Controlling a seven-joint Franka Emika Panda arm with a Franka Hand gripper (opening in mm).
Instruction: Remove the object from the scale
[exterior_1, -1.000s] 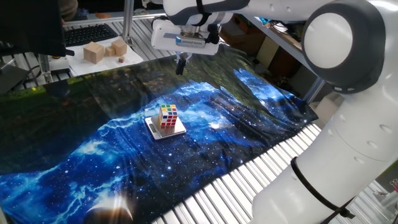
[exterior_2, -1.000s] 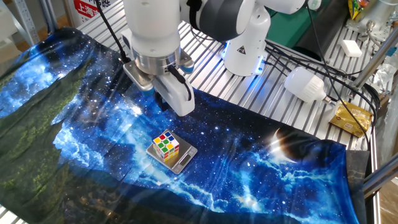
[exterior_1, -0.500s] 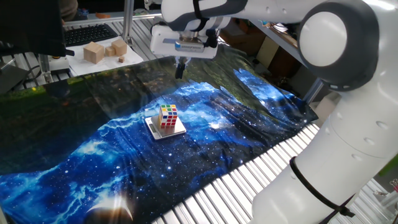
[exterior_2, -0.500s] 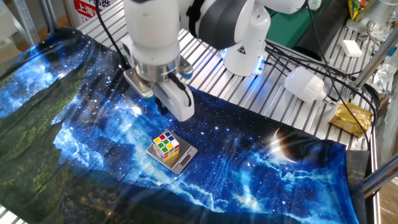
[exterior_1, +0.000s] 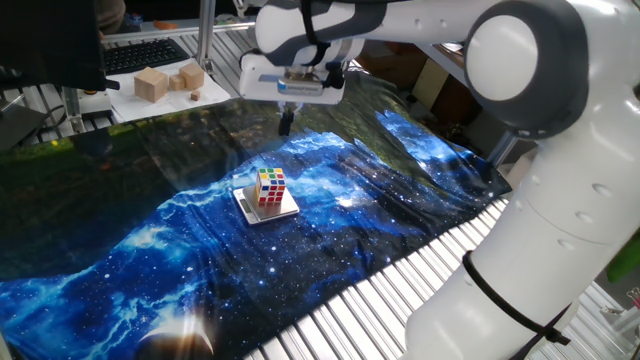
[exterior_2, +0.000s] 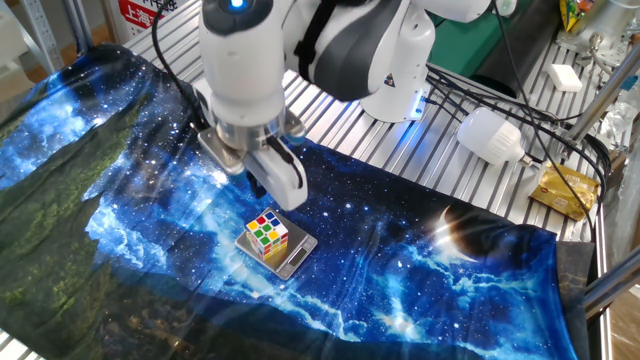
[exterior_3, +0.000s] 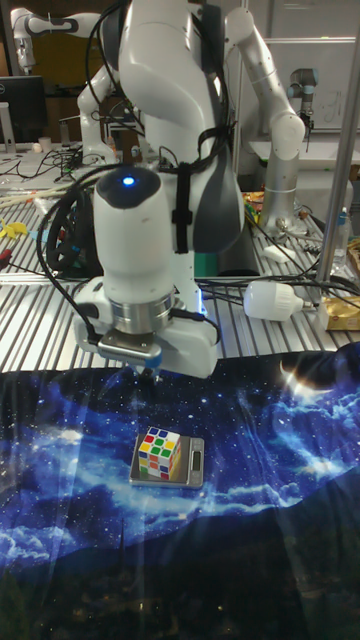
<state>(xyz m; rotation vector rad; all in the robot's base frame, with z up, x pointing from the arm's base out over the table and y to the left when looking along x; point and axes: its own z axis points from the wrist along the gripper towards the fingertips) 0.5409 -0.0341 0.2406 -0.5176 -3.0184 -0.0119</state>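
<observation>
The object, a small puzzle cube (exterior_1: 270, 186) with coloured 3x3 stickers, sits upright on the scale (exterior_1: 250, 212), a thin silver-grey plate on the blue galaxy cloth. Both also show in the other fixed view, cube (exterior_2: 268, 233) on scale (exterior_2: 299, 254), and in the tall view, cube (exterior_3: 159, 452) on scale (exterior_3: 193, 466). My gripper (exterior_1: 285, 122) hangs above the cloth, behind the cube and apart from it. Its dark fingers look pressed together with nothing between them. In the tall view the gripper (exterior_3: 150, 378) points down just behind the cube.
Plain wooden blocks (exterior_1: 152, 84) lie on a white tray (exterior_1: 125, 102) at the back left, beside a keyboard (exterior_1: 140, 55). A white lamp-like object (exterior_2: 490, 135) and a yellow packet (exterior_2: 565, 190) rest on the metal slats past the cloth's edge.
The gripper has come down, closer to the cube. Cube and scale have not moved.
</observation>
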